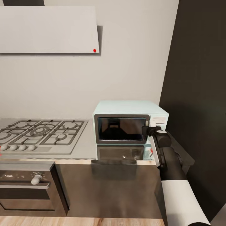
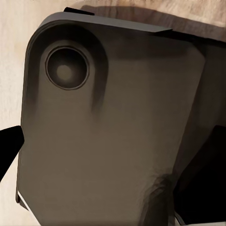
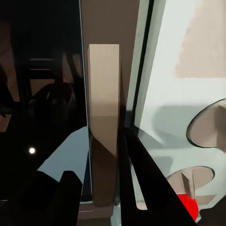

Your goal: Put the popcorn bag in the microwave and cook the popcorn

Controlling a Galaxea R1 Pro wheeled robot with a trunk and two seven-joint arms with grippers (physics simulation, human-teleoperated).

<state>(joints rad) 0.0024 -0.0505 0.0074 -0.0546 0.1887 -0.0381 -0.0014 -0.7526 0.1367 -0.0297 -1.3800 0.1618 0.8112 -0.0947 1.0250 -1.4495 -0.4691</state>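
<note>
I see the microwave [image 1: 130, 122] at the table's [image 1: 84, 147] right end, door closed, with my right pincer [image 1: 147, 130] at the door's handle [image 3: 103, 122]. Its fingers straddle that handle, grip uncertain. My right arm reaches forward from the lower right.

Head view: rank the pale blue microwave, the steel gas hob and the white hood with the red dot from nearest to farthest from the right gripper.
1. Pale blue microwave: the right gripper is at its door's right edge.
2. Steel gas hob: on the countertop, left of the microwave.
3. White hood with the red dot: high on the wall, upper left.
</note>
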